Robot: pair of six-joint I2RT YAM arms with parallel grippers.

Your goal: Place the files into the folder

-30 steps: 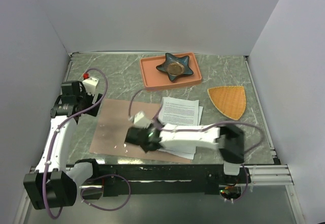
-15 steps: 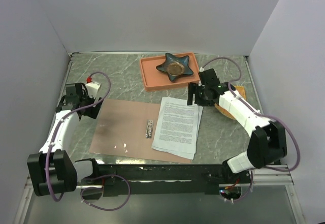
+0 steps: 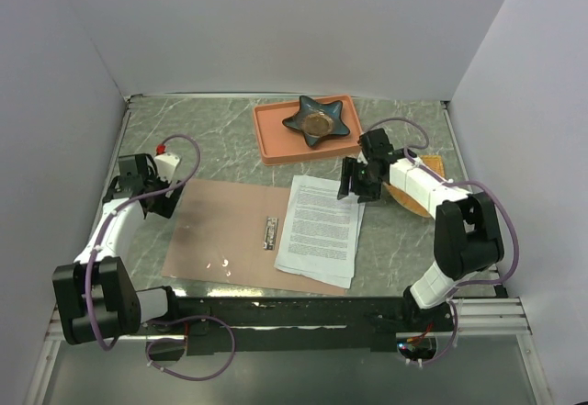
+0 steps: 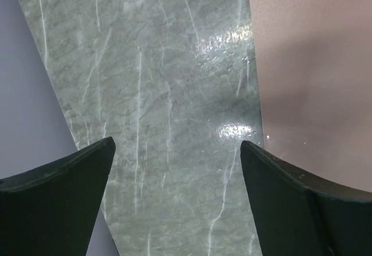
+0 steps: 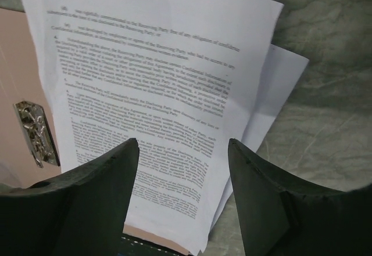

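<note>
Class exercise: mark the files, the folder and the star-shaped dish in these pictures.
files [image 3: 320, 226], top external view, middle of the top printed sheet.
folder [image 3: 216, 226], top external view, bare left half of the card.
star-shaped dish [image 3: 317, 122], top external view, its brown centre.

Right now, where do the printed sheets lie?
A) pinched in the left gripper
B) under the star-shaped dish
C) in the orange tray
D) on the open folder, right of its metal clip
D: the printed sheets rest flat on the pinkish folder, just right of its metal clip, with no gripper holding them.
</note>
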